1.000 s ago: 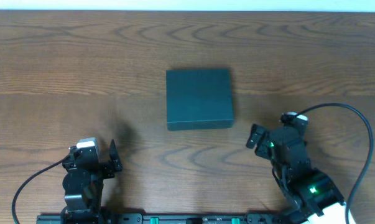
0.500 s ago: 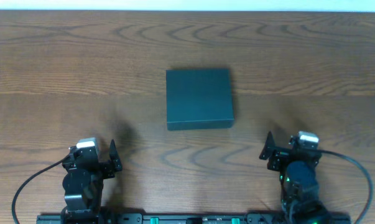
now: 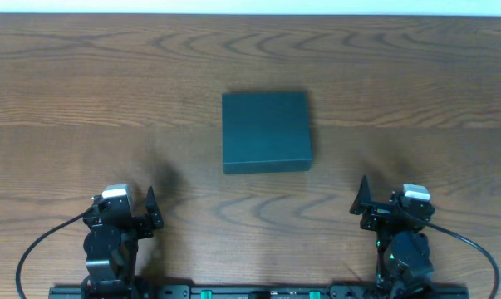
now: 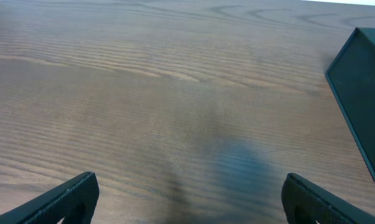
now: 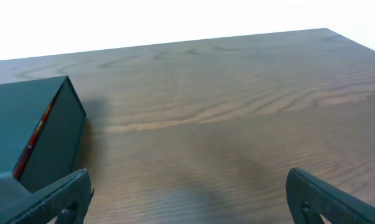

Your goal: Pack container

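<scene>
The container (image 3: 266,131) is a dark teal-black square box with its lid shut, lying flat at the middle of the wooden table. It shows at the right edge of the left wrist view (image 4: 363,93) and at the left of the right wrist view (image 5: 28,127), where a thin red strip shows in a gap along its side. My left gripper (image 3: 134,213) is open and empty near the front left edge (image 4: 187,199). My right gripper (image 3: 381,206) is open and empty near the front right edge (image 5: 190,196). Both are well short of the box.
The wooden table (image 3: 109,100) runs to a pale far edge at the top. A black rail (image 3: 250,292) with the arm bases lies along the front edge. Black cables loop from each gripper.
My right arm has drawn back from near the box's front right corner to its base at the front edge. The left arm and the box have not moved.
</scene>
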You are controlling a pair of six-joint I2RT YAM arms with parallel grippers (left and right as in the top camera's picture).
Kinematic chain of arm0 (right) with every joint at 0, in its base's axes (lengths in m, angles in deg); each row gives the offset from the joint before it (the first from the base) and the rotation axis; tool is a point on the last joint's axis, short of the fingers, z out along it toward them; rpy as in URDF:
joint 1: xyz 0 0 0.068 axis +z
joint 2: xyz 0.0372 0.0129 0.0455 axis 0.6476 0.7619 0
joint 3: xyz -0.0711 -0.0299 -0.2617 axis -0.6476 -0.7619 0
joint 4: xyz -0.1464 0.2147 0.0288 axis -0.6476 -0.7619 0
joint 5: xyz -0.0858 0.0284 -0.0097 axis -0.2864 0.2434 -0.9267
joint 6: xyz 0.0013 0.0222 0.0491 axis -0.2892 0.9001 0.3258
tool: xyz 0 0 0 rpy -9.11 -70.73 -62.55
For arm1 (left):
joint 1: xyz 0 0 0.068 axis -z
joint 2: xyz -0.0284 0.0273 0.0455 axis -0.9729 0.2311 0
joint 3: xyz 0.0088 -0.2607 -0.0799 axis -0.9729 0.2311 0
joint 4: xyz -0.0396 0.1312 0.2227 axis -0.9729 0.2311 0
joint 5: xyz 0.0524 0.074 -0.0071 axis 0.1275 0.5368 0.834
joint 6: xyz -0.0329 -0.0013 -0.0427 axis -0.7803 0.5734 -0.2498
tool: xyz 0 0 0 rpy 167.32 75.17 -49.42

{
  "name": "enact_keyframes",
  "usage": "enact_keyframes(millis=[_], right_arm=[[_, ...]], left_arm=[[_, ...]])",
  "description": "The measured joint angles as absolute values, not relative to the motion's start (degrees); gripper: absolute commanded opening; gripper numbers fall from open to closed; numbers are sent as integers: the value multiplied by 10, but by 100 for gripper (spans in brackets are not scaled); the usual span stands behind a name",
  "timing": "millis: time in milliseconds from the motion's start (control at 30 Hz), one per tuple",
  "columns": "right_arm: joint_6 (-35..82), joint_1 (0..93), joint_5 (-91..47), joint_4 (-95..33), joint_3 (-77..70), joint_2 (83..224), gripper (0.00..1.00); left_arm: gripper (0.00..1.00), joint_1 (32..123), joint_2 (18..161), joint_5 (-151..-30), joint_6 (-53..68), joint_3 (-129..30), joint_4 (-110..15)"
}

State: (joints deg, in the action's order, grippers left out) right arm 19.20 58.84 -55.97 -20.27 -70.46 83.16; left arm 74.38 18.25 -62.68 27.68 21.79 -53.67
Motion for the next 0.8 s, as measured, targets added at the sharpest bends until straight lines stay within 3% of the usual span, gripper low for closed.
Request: enact_keyframes(millis=[800], right_arm=[[187,588,-560,-203,-705,831,99]], left_arm=[[95,744,183,-627,277,218,-537]])
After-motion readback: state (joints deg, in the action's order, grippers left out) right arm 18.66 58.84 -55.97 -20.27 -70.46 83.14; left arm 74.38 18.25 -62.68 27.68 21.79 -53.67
